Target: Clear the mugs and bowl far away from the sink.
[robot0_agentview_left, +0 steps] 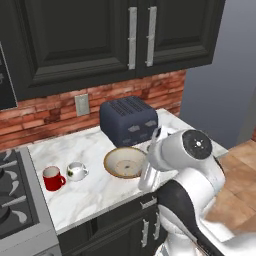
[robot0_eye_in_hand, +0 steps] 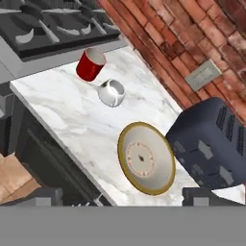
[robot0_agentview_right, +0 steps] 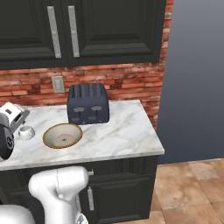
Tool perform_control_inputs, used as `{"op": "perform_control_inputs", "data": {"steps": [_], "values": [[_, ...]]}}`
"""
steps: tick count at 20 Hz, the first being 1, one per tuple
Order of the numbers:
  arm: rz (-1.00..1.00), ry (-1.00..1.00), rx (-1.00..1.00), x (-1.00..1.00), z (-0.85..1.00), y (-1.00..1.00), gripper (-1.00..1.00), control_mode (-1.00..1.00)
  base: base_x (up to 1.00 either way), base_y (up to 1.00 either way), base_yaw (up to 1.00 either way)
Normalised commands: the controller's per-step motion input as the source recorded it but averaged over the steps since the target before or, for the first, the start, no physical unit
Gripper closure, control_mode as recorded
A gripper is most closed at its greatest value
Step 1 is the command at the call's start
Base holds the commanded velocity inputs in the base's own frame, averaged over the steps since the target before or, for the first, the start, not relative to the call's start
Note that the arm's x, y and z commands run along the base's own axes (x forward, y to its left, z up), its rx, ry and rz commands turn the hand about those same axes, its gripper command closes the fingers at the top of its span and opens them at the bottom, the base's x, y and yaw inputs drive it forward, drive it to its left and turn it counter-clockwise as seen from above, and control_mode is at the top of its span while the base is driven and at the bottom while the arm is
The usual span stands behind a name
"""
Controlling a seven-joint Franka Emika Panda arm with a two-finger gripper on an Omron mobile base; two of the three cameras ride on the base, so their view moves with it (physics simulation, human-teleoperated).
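Note:
On the marble counter a glossy red mug [robot0_agentview_left: 53, 178] [robot0_eye_in_hand: 90, 64] stands nearest the stove. A squat white mug [robot0_agentview_left: 76, 171] [robot0_agentview_right: 26, 131] [robot0_eye_in_hand: 112, 92] sits right beside it. The wide tan bowl [robot0_agentview_left: 125, 162] [robot0_agentview_right: 62, 134] [robot0_eye_in_hand: 145, 158] rests upright in front of the toaster. In the hand view my gripper [robot0_eye_in_hand: 124, 195] hangs above the counter's front edge on the near side of the bowl. It is open, its dark fingertips [robot0_eye_in_hand: 42, 195] stand far apart, and nothing lies between them. The sink is out of view.
A dark blue toaster [robot0_agentview_left: 129, 121] [robot0_agentview_right: 88, 104] [robot0_eye_in_hand: 211, 144] stands behind the bowl against the brick wall. A gas stove [robot0_agentview_left: 10, 195] [robot0_eye_in_hand: 53, 24] borders the counter [robot0_agentview_left: 95, 200] beside the red mug. Dark cabinets [robot0_agentview_left: 100, 35] hang overhead. The counter's other end stands free beside open tiled floor.

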Motion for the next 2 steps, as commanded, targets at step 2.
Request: {"op": "perform_control_inputs", "data": {"steps": [2], "values": [[-0.18,0.00,0.17,-0.31,0.95,-0.63,-1.00,-1.00,0.00,0.00,0.00]]}}
